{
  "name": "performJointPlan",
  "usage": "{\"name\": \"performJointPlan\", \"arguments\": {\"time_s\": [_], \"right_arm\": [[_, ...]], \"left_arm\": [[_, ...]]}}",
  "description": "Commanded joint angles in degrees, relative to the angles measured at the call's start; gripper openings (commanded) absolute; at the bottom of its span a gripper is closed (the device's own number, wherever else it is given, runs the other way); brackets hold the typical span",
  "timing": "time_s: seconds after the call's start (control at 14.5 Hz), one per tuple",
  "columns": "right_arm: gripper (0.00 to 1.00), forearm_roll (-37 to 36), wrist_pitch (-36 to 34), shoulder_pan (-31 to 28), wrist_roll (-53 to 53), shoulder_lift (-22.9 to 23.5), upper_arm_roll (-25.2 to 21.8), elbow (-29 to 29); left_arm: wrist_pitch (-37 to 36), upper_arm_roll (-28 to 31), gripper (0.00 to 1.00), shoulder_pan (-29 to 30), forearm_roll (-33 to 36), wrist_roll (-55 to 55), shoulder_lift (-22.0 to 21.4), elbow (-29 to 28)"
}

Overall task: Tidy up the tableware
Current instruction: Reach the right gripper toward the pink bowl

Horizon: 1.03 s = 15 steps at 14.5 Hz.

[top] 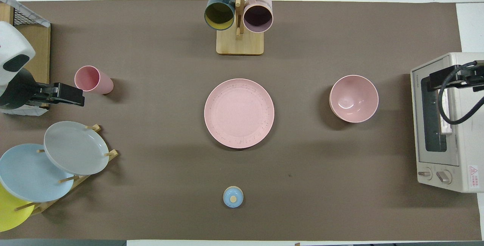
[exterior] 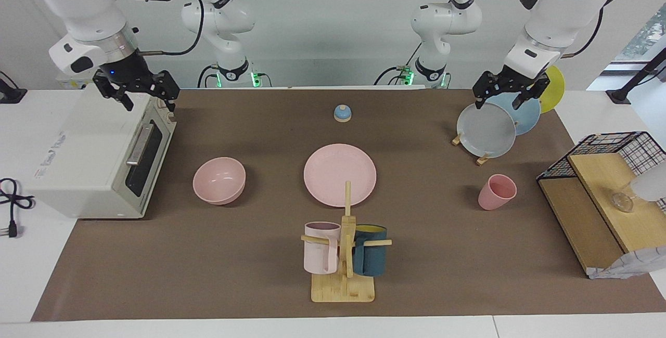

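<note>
The pink plate (exterior: 340, 174) (top: 239, 113) lies flat in the middle of the brown mat. The pink bowl (exterior: 219, 180) (top: 353, 98) stands upright beside it toward the right arm's end, next to the toaster oven. The pink cup (exterior: 497, 192) (top: 93, 80) stands upright toward the left arm's end, farther from the robots than the plate rack. My left gripper (exterior: 498, 103) (top: 72, 95) hangs open and empty over the mat near the pink cup. My right gripper (exterior: 148, 103) (top: 450, 76) hangs open and empty in front of the toaster oven.
A white toaster oven (exterior: 93, 156) (top: 446, 125) stands at the right arm's end. A rack holds grey (exterior: 486, 130), blue and yellow plates. A wooden mug tree (exterior: 346, 244) with two mugs stands farther out than the plate. A small blue bell (exterior: 342, 113) sits nearer the robots. A wire shelf (exterior: 609, 192) stands at the left arm's end.
</note>
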Motion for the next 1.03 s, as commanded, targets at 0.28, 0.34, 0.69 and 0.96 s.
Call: {"name": "performJointPlan", "arguments": {"time_s": [0.28, 0.34, 0.69, 0.96], "right_arm": [[1.00, 1.2, -1.2, -0.2, -0.5, -0.5, 0.6, 0.8], [1.00, 1.2, -1.2, -0.3, -0.6, -0.6, 0.8, 0.8], [1.00, 2.8, 2.6, 0.7, -0.7, -0.4, 5.1, -2.4], [1.00, 2.0, 17.4, 10.3, 7.4, 7.0, 5.1, -8.4]], "left_arm": [[-0.8, 0.3, 1.00, -0.3, 1.1, -0.5, -0.4, 0.4], [-0.8, 0.3, 1.00, -0.3, 1.1, -0.5, -0.4, 0.4], [-0.8, 0.3, 1.00, -0.3, 1.1, -0.5, -0.5, 0.4], [-0.8, 0.3, 1.00, -0.3, 1.1, -0.5, -0.5, 0.4]]}}
